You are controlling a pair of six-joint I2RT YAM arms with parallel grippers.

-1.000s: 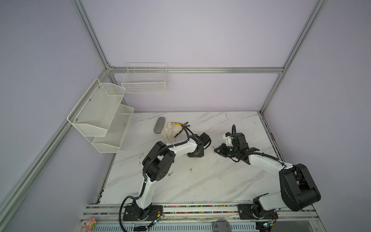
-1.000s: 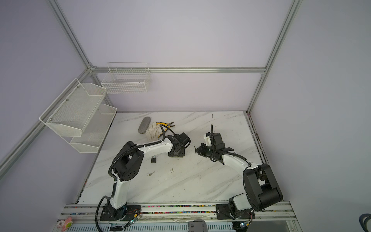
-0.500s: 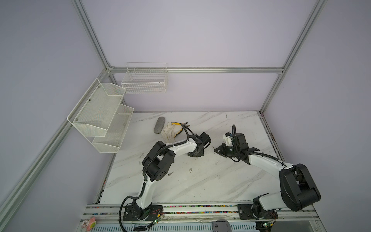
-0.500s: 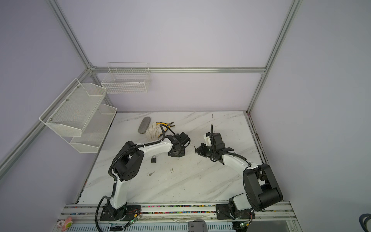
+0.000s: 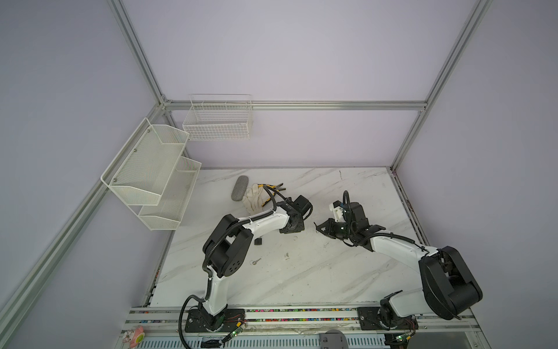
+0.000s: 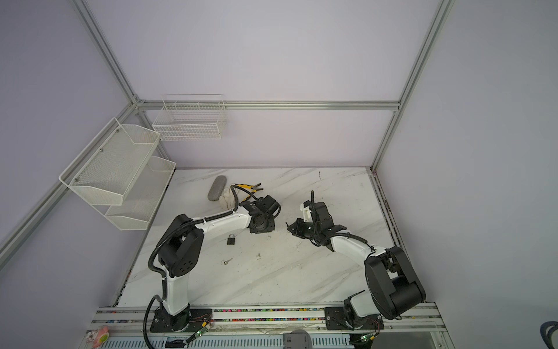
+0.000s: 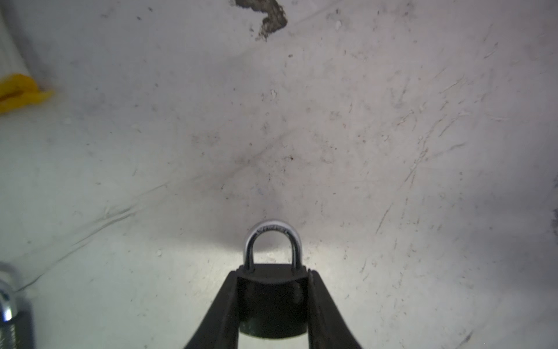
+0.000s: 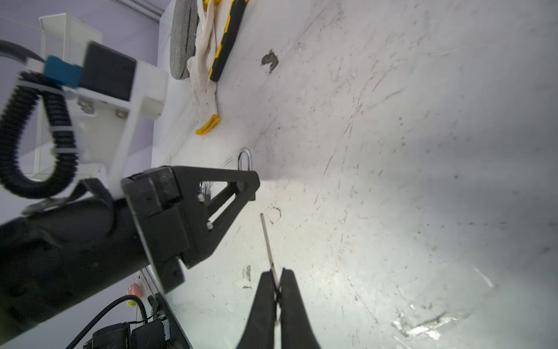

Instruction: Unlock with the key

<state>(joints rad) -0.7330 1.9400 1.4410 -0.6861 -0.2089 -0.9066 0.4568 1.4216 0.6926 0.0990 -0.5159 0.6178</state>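
Note:
My left gripper (image 7: 273, 272) is shut on a black padlock (image 7: 273, 296), whose silver shackle (image 7: 273, 238) pokes out past the fingertips just above the marble table (image 7: 362, 151). In both top views this gripper (image 5: 290, 228) points down near the table's middle. My right gripper (image 8: 277, 273) is shut on a thin metal key (image 8: 267, 241). The key's blade points toward the left gripper's fingers (image 8: 241, 184) and stands a short way from them. The shackle (image 8: 244, 160) shows beyond those fingers. In a top view the right gripper (image 6: 289, 226) faces the left one (image 6: 262, 225) across a small gap.
A second padlock (image 6: 231, 240) and a loose key (image 6: 227, 261) lie by the left arm. At the back left lie a white glove (image 5: 253, 198), yellow-handled pliers (image 5: 276, 188) and a grey oblong case (image 5: 239, 188). White shelves (image 5: 151, 169) and a wire basket (image 5: 217, 124) hang on the walls.

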